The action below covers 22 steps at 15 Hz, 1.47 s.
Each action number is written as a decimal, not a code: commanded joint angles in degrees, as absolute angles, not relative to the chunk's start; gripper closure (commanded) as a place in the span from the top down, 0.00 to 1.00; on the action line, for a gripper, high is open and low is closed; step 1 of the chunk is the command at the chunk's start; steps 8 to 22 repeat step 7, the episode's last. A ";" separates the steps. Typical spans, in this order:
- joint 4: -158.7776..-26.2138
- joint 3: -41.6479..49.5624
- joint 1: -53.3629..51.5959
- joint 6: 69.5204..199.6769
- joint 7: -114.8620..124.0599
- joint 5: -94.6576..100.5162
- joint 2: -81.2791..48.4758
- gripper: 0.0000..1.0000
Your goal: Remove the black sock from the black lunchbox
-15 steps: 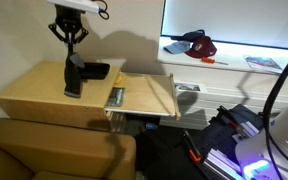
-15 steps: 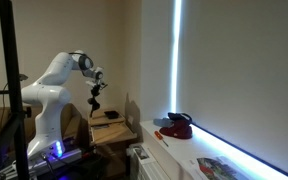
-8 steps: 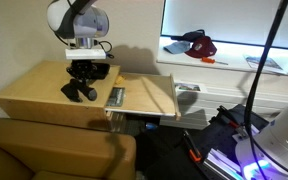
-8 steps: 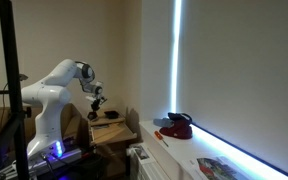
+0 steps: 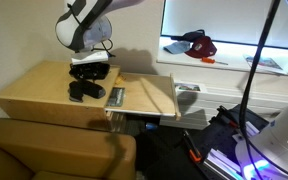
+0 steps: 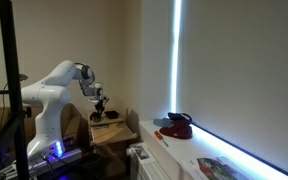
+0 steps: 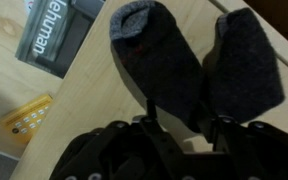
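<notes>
The black sock [image 5: 82, 90] lies folded in two lobes on the wooden table [image 5: 34, 90]; it fills the wrist view [image 7: 174, 65]. The black lunchbox [image 5: 100, 70] sits just behind it, and a dark lettered card shows at the top left of the wrist view [image 7: 59, 35]. My gripper [image 5: 87, 72] hangs directly over the sock's fold. In the wrist view the fingers [image 7: 182, 118] straddle the fold, with bare table showing between one finger and the sock, so the jaws look open. The arm and gripper [image 6: 97, 108] also show small in an exterior view.
A second wooden panel [image 5: 149, 95] adjoins the table, with a small yellow object [image 5: 115, 97] in the gap, also seen in the wrist view [image 7: 24, 120]. A brown sofa back [image 5: 54, 150] stands in front. A windowsill holds a red and black object [image 5: 196, 42].
The gripper came down from high above with the sock hanging from it. The sock now lies flat on the table in front of the lunchbox, and the jaws have loosened.
</notes>
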<state>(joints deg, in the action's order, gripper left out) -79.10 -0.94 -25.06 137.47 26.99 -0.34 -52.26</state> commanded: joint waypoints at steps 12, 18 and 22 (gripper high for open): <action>-79.22 0.80 -25.70 128.63 31.60 4.45 -42.34 1.00; -79.22 0.80 -25.70 128.63 31.60 4.45 -42.34 1.00; -79.22 0.80 -25.70 128.63 31.60 4.45 -42.34 1.00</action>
